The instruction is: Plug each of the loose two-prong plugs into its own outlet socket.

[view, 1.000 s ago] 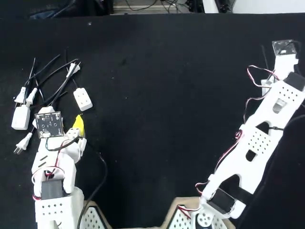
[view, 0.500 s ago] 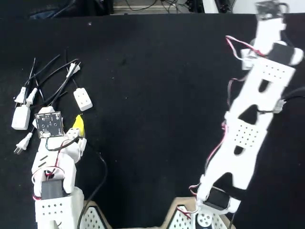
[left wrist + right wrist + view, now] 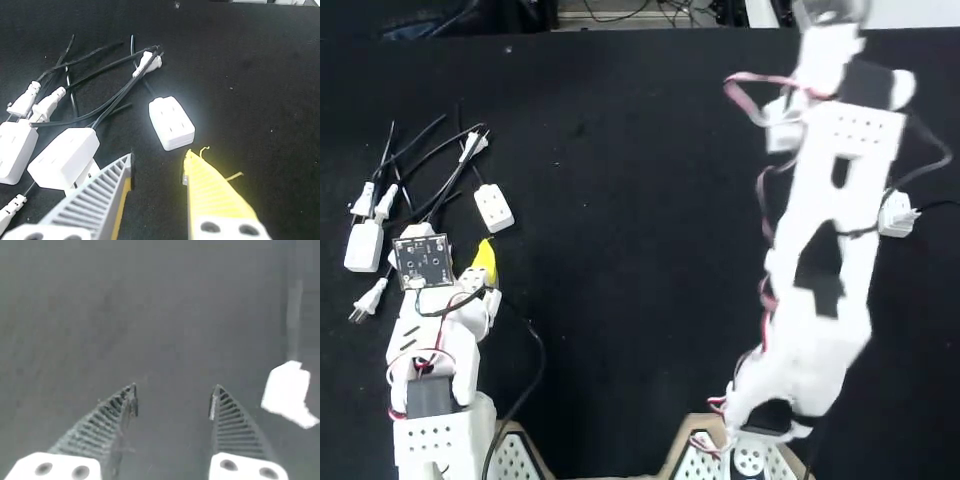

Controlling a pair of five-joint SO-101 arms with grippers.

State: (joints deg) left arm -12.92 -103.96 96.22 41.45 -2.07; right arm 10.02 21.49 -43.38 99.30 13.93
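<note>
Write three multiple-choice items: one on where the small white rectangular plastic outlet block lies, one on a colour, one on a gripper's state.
1. The small white rectangular plastic outlet block lies: A) on the black cloth ahead of the left gripper; B) clamped in it; C) under it.
2. One left gripper finger is: A) red; B) yellow; C) blue.
3. The right gripper is: A) shut on a plug; B) shut on a cord; C) open, empty.
Answers: A, cloth shows between them; B, plain in the left wrist view; C, only cloth between its fingers.
</note>
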